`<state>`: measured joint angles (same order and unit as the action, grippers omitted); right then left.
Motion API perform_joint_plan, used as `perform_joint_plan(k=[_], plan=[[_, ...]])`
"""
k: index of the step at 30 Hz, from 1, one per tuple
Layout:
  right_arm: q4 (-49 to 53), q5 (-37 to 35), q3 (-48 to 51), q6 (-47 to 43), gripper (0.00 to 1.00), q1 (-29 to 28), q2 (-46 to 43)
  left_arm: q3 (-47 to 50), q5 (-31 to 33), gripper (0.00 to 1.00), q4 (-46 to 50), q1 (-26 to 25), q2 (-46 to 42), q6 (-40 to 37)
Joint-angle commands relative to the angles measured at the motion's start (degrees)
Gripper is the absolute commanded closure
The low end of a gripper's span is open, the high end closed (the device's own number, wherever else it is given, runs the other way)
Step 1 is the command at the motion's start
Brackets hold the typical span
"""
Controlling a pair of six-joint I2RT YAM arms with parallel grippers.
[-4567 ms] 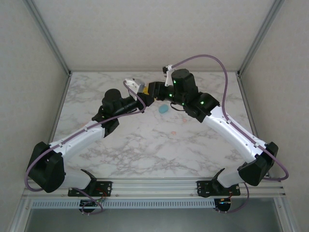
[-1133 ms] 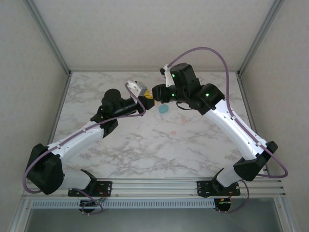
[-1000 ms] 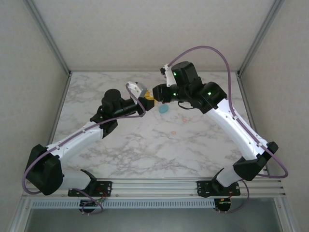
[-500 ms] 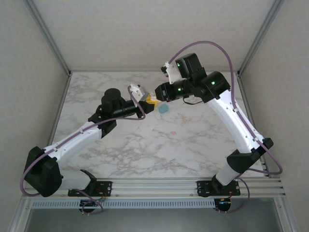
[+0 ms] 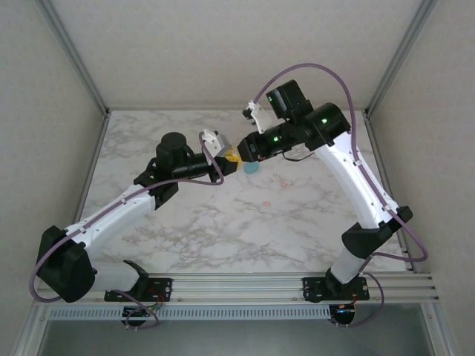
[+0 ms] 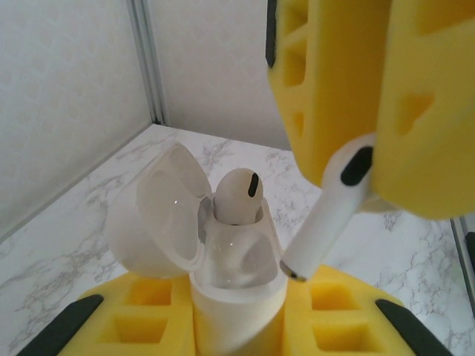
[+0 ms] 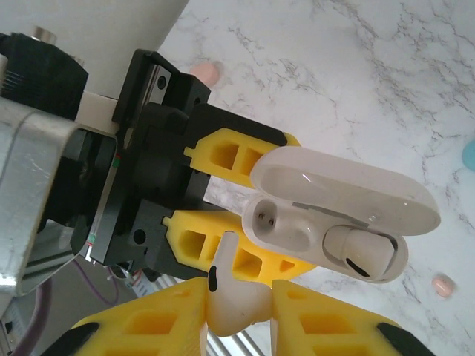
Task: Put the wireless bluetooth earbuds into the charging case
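My left tool (image 6: 237,337) is clamped on the open charging case (image 6: 236,256) at lower centre, one earbud (image 6: 236,194) seated inside; my right tool (image 7: 237,315) pinches the other earbud (image 6: 326,215) just beside the case

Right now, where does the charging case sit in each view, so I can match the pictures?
Top external: charging case, a tiny pale spot above centre, barely made out.
Left wrist: bottom centre, lid open leftward, clamped by the left gripper.
Right wrist: centre right, lid open.
Shared landmark: the left gripper's yellow fingers on either side of the case.
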<state>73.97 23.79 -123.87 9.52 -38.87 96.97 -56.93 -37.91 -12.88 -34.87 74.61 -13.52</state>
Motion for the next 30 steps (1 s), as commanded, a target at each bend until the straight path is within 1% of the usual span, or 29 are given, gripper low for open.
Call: perform_joint_plan(k=[1,13,20,30], plan=[[1.97,0.06,-1.81,-1.34,0.74,0.37,1.75,-2.31,-2.85,1.00,0.86,0.33,-0.34,-1.33],[3.46,-2.14,-2.53,-1.78,0.74,0.33,3.18,-2.40,-3.35,1.00,1.72,0.33,-0.87,-1.53],[3.49,-1.86,-2.68,-1.96,0.74,0.42,1.83,-2.73,-2.41,1.00,3.39,0.33,-0.96,-3.08],[5.14,-2.20,-2.63,-2.62,0.74,0.54,2.50,-3.36,-3.50,1.00,3.84,0.33,-0.87,-3.28]])
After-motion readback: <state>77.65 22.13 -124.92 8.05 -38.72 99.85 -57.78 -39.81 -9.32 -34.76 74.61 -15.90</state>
